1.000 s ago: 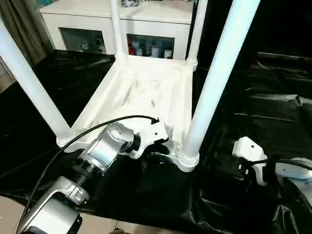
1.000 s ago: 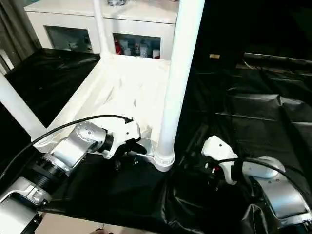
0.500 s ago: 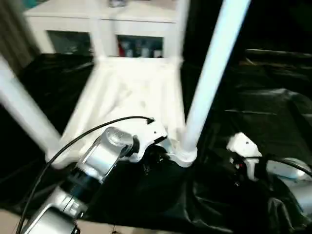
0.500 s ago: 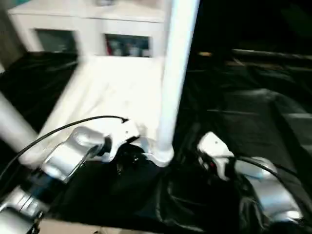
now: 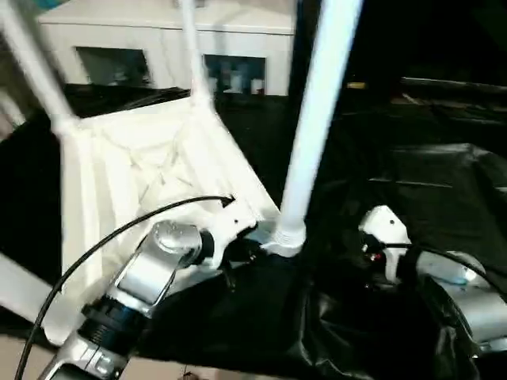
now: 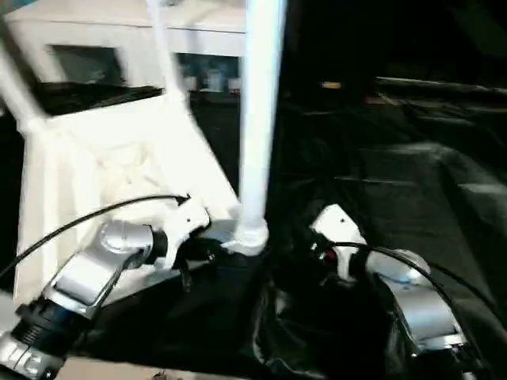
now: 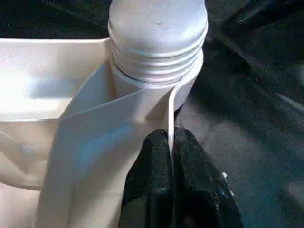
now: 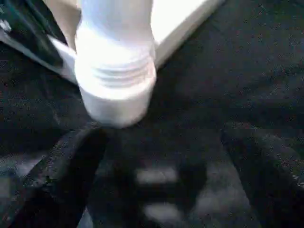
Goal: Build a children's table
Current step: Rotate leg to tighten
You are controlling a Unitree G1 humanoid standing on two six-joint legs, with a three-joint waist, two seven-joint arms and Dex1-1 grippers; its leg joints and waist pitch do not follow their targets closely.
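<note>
The children's table (image 5: 135, 182) lies upside down on a black sheet with its white legs pointing up. In the left wrist view my left gripper (image 7: 171, 142) is shut on the thin rim of the tabletop (image 7: 71, 142). It sits right beside the ribbed corner socket (image 7: 156, 61) of the near leg (image 5: 317, 111). My right gripper (image 8: 166, 156) is open just to the right of that same socket (image 8: 116, 76). Its two dark fingers (image 8: 66, 175) are spread wide and touch nothing.
A white cabinet (image 5: 166, 32) with glass doors stands behind the table. Crumpled black sheeting (image 5: 444, 166) covers the floor to the right and front. A black cable (image 5: 103, 237) arcs over my left forearm.
My left gripper has closed onto the tabletop rim. The table has turned about its near right corner, its far side swinging left. The view has shifted too. My right gripper stays open.
</note>
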